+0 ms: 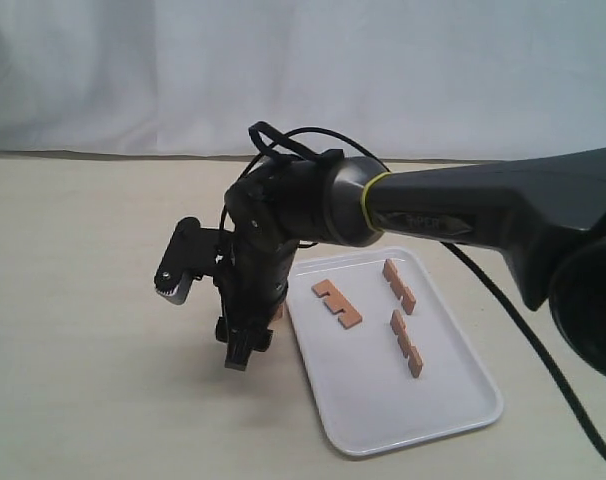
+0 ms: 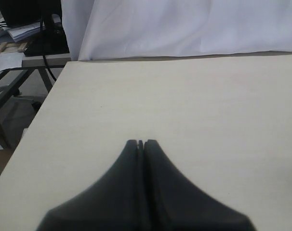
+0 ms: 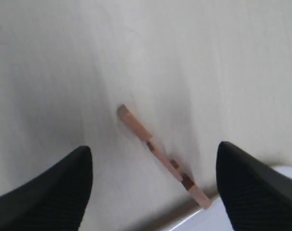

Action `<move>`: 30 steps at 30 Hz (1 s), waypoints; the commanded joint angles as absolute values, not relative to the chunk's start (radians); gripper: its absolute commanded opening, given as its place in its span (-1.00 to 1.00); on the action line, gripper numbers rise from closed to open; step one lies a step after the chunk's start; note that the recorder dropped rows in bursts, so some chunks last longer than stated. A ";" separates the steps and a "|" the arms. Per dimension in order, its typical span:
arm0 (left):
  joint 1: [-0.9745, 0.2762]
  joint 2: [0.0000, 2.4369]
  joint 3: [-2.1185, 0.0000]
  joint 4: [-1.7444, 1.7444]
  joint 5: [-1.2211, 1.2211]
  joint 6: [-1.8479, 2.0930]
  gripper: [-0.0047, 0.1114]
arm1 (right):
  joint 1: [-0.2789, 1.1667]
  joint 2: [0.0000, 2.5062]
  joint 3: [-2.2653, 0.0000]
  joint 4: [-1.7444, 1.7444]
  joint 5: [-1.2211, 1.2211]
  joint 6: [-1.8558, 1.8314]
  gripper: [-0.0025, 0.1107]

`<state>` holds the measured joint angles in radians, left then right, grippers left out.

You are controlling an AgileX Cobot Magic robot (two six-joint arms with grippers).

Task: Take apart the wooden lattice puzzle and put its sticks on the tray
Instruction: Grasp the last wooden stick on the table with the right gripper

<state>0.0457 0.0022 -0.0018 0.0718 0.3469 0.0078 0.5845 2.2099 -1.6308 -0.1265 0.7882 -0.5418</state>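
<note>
Surface: pale beige tabletop point(image 1: 103, 400), with a white cloth point(image 1: 283, 70) hung behind it.
Tray: the white tray point(image 1: 373, 400) lies flat. Three sticks point(image 1: 406, 343) rest inside it, each apart from the others.
Remaining stick: a fourth stick point(image 3: 163, 156) lies flat on the tabletop just outside the tray, on its left side in the exterior view. One end is almost at the rim and the other points away from the tray.
Right gripper: the right gripper point(image 3: 153, 147) hangs over that stick beside the tray, fingers spread wide and holding nothing.
Key relation: the stick sits directly below, between the two fingers. Its long axis runs slantwise across the gap, neither along nor square to the closing line.
Left gripper: the left gripper point(image 2: 141, 144) has its fingers pressed together on nothing, over bare tabletop with the tray out of its view.
Nearer arm: the right, by far.
Progress: the lattice looks fully apart, with one stick left to move.
Next move: probably a wrist turn to square the fingers across the stick's narrow width, then a descent.
Risk: closing askew could spin the stick or push it against the tray's rim.
</note>
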 commanded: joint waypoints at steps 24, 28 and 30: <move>0.047 0.000 0.000 0.069 0.330 0.007 -0.92 | 0.583 2.285 -1.640 -0.177 0.711 -0.564 -0.78; 0.047 0.000 0.000 0.069 0.330 0.007 -0.92 | 0.585 2.259 -1.640 -0.177 0.725 -0.564 -0.88; 0.047 0.000 0.000 0.069 0.330 0.007 -0.92 | 0.585 2.233 -1.640 -0.173 0.737 -0.564 -0.88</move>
